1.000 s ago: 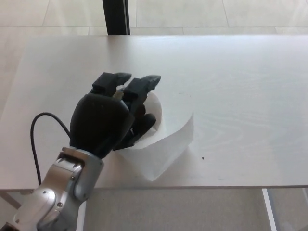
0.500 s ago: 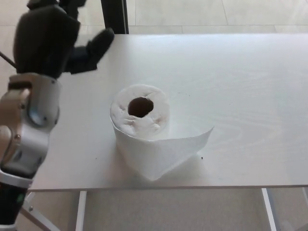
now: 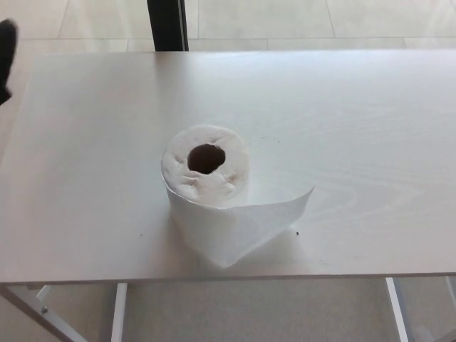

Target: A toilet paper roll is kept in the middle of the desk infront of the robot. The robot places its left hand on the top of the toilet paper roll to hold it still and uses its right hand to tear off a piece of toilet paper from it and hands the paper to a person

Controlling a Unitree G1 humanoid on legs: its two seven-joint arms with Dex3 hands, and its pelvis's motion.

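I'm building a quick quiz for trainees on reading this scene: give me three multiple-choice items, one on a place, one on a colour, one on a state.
1. Where does the toilet paper roll stand on the desk?
A. far right corner
B. around the middle, nearer the front edge
C. hanging off the back edge

2. What colour is the roll?
A. white
B. blue
C. pink

3. How is the roll's loose end?
A. wound up tight
B. lying flat on the floor
C. unwound, curling out to the robot's right

Answers: 1 B, since bare desk shows on both sides and behind it. 2 A, it is white like the desk. 3 C, a strip of paper loops out from the roll across the desk.
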